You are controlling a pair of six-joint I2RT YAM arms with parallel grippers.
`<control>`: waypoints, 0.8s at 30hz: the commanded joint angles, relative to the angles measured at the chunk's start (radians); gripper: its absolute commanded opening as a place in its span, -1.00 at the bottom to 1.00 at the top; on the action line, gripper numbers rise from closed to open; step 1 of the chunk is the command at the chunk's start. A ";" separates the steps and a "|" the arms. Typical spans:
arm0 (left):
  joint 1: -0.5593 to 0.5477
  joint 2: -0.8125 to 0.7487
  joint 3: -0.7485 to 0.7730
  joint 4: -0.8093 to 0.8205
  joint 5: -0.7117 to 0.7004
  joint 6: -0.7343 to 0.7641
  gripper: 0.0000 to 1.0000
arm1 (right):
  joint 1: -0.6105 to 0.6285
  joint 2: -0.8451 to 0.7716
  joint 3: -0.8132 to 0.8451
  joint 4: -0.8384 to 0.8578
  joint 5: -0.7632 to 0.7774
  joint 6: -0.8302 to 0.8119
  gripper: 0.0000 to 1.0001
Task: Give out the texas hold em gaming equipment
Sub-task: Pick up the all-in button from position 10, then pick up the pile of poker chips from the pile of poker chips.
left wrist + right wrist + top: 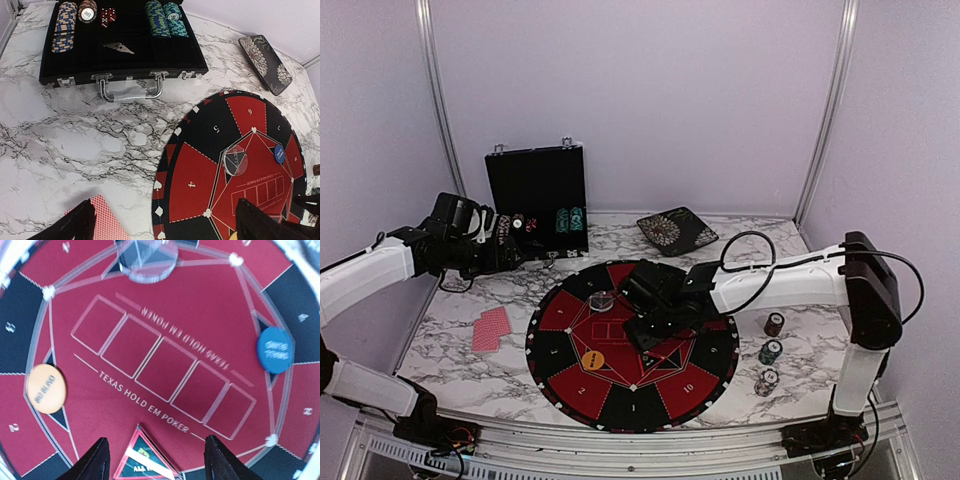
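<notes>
Right end effector (pixel 157 462) at the bottom edge of its wrist view, fingers spread, gripping nothing, straddling one triangular all-in marker (pixel 142 459) flat on the mat (pixel 165 405). Likely hazard: clipping that marker while lifting, skidding it off its spot. Higher in frame, three discs: orange disc (pixel 46 388) at left, blue disc (pixel 274 349) at right, clear disc (pixel 146 260) at top. Overhead, right of the mat, three chip stacks (pixel 770 351), easily toppled by a swinging forearm (pixel 770 285). Lower left, red-backed cards (pixel 490 328), overlapped, count unclear. Farthest, in the left wrist view: left end effector (pixel 165 212) released and empty at the bottom, open black case (pixel 125 55) at the top.
</notes>
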 commanded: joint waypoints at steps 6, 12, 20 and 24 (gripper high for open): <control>-0.001 -0.023 0.019 0.022 0.040 0.007 0.98 | -0.090 -0.268 -0.066 -0.053 0.151 0.060 0.30; -0.040 0.015 0.055 -0.055 -0.048 0.004 0.98 | -0.233 -0.471 -0.208 -0.100 0.164 0.103 0.30; -0.105 0.054 0.068 -0.097 -0.150 0.005 0.98 | -0.444 -0.653 -0.375 -0.134 0.142 0.119 0.29; -0.141 0.084 0.145 -0.126 -0.171 0.017 0.98 | -0.519 -0.696 -0.424 -0.141 0.158 0.100 0.28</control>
